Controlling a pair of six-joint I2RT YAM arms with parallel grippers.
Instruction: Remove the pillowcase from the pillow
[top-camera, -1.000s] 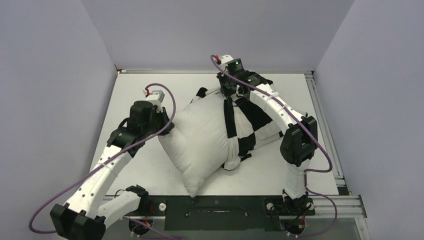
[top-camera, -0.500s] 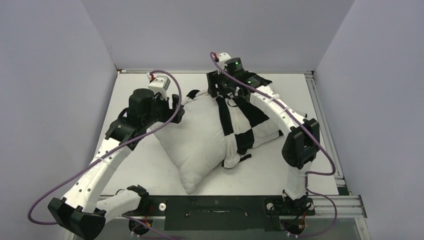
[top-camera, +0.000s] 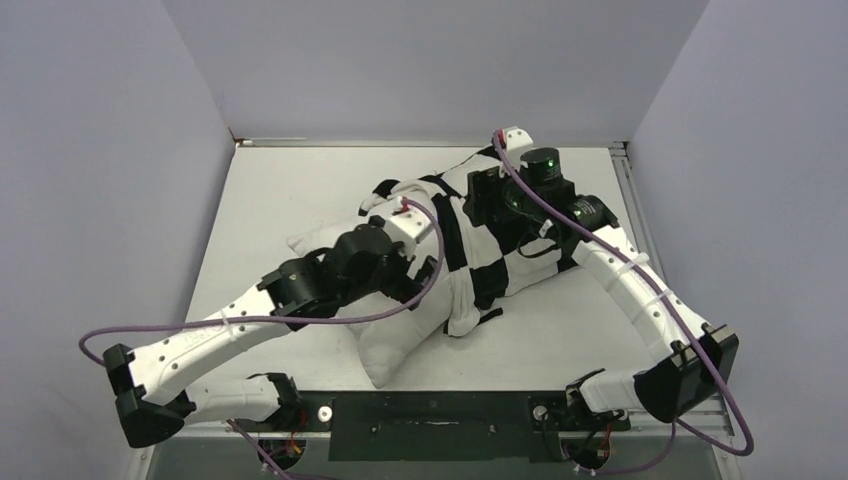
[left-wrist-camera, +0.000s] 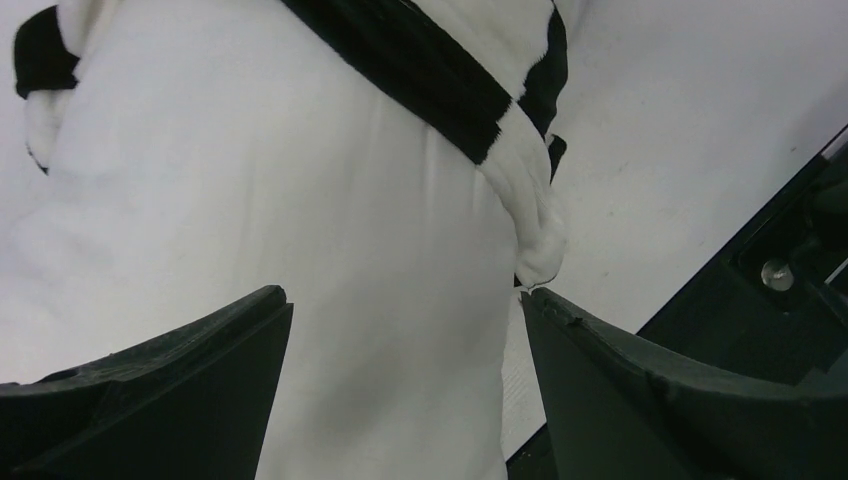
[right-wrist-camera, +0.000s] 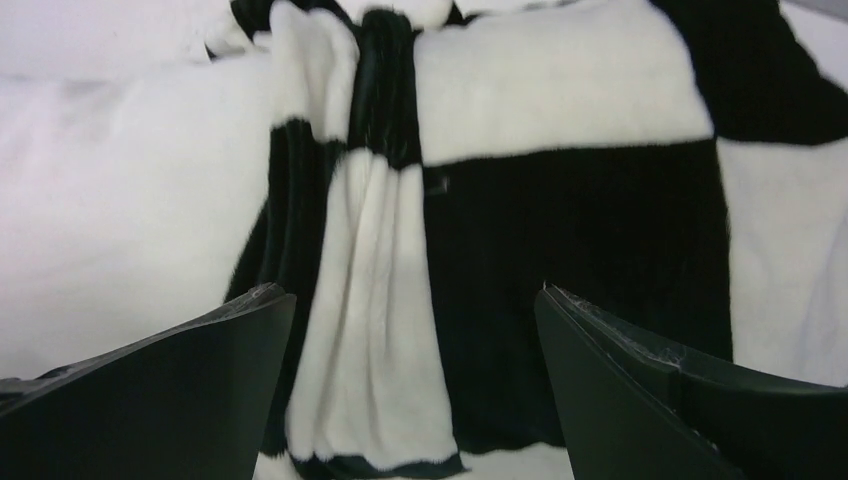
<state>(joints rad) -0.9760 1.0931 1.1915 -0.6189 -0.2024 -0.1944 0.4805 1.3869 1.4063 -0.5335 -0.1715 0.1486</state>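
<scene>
The plain white pillow (top-camera: 385, 345) lies on the table, its near end bare. The black and white checkered pillowcase (top-camera: 470, 255) covers its far right part, bunched in folds. My left gripper (top-camera: 395, 275) hovers over the bare pillow, open and holding nothing. In the left wrist view the left gripper (left-wrist-camera: 403, 292) frames the pillow (left-wrist-camera: 300, 200), with the pillowcase (left-wrist-camera: 440, 70) edge beyond. My right gripper (top-camera: 492, 212) is open above the pillowcase. In the right wrist view the right gripper (right-wrist-camera: 415, 291) spans a gathered fold of the pillowcase (right-wrist-camera: 560, 100), with the pillow (right-wrist-camera: 120, 200) at left.
The white table (top-camera: 290, 190) is boxed in by pale walls at left, back and right. A metal rail (top-camera: 650, 260) runs along the right side. A black base plate (top-camera: 430, 410) lies along the near edge, close to the pillow's near tip.
Both grippers have opened and let go. The left arm swung right, over the pillow. The right arm moved right along the pillowcase. The pillow has sunk flatter on the table.
</scene>
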